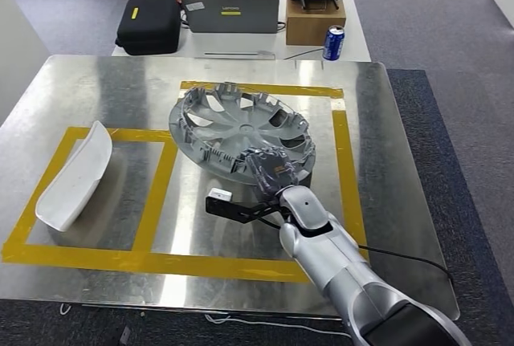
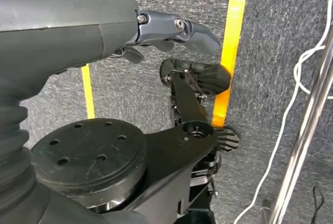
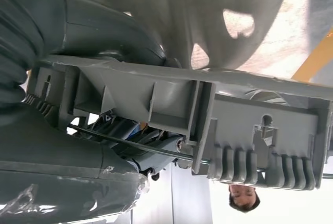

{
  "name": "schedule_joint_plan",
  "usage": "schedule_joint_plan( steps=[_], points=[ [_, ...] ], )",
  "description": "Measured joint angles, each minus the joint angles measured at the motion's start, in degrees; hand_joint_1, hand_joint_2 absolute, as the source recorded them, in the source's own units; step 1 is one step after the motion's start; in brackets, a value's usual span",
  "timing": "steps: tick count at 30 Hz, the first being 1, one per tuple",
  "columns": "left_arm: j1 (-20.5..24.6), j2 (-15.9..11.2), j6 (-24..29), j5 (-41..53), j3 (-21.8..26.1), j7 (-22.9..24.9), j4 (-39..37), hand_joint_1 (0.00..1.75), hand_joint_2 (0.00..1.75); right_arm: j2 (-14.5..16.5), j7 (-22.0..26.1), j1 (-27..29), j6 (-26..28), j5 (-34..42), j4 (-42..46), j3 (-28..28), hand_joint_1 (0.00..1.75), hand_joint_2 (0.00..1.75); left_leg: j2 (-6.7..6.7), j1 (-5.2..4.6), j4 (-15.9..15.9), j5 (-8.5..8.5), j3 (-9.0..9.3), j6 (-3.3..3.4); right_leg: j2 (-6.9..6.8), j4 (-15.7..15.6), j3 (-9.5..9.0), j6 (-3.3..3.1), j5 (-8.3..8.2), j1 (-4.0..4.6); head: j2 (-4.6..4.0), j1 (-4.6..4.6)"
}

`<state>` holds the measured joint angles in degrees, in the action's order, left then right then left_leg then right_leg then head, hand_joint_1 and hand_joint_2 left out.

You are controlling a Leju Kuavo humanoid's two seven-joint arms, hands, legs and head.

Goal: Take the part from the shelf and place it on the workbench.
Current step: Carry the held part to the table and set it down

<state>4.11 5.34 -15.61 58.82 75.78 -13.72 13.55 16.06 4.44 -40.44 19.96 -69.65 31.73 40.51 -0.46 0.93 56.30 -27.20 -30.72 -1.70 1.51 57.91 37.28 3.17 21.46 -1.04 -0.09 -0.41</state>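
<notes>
wheel cover (image 1: 241, 131) is held above the workbench (image 1: 388, 161) (right of the curved part (image 1: 75, 176)).

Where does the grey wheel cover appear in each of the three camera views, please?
Head view: the wheel cover is held above the middle of the metal workbench, overlapping the yellow tape, and the right hand grips its near rim.
Left wrist view: it is not there; this camera looks at carpet.
Right wrist view: its ribbed rim crosses the picture, very close.
Shared landmark: the right hand on the rim, in the head and right wrist views.
</notes>
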Motion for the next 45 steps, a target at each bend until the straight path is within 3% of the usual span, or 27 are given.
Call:
schedule_joint_plan(
  steps=[3, 7, 11, 36, 41, 45],
  points=[
    [-0.14, -0.25, -0.42, 0.16, -0.26, 0.2, -0.02, 0.0, 1.75, 0.0, -0.14, -0.31, -0.33, 0.42, -0.02, 0.29, 0.0, 0.0, 0.03, 0.01, 0.0, 0.0, 0.01, -0.01, 0.03, 0.0, 0.0, -0.01, 0.0, 0.01, 0.0, -0.01],
    [-0.28, -0.47, -0.84, 0.52, -0.78, -2.34, -0.02, 0.0, 1.75, 0.0, -0.37, -0.21, -0.43, 1.5, -0.26, 0.5, 0.0, 0.0, 0.02, 0.01, 0.0, 0.03, -0.05, -0.05, -0.01, 0.0, 0.05, -0.03, -0.01, 0.02, 0.0, 0.01],
    [-0.34, -0.63, -1.12, -0.08, -0.97, -4.53, -0.07, 0.0, 0.0, -0.12, -0.78, -0.12, -0.35, 1.8, -0.31, 0.79, 0.0, 0.0, 0.01, 0.01, 0.0, 0.05, -0.08, -0.07, -0.01, 0.01, 0.08, -0.07, -0.03, 0.02, 0.0, 0.01],
    [-0.31, -0.65, -1.98, -2.17, 0.1, -3.75, -0.15, 0.0, 0.0, -1.18, -3.37, -0.3, 1.54, 0.16, 2.43, 3.18, 0.0, 0.0, 0.02, 0.01, 0.0, 0.04, -0.25, -0.08, 0.0, 0.02, 0.28, -0.08, -0.02, 0.02, 0.0, 0.01],
    [-0.36, -0.5, -1.72, -3.03, 0.62, -3.68, -0.15, 0.0, 0.0, -4.62, -5.89, -0.32, 3.4, -0.66, 9.45, 2.18, 0.0, 0.0, -0.01, -0.01, 0.0, 0.04, -0.29, -0.08, -0.05, -0.01, 0.29, -0.08, -0.02, 0.01, 0.0, 0.01],
    [-0.46, -0.07, -1.22, -4.15, 1.51, -3.72, -0.17, 0.0, 0.0, -11.0, -9.14, -0.52, 0.27, -3.91, 18.74, 0.2, 0.0, 0.0, -0.11, -0.06, 0.02, 0.04, -0.33, -0.06, -0.2, -0.09, 0.26, -0.07, -0.03, -0.03, 0.0, -0.01]
  ],
)
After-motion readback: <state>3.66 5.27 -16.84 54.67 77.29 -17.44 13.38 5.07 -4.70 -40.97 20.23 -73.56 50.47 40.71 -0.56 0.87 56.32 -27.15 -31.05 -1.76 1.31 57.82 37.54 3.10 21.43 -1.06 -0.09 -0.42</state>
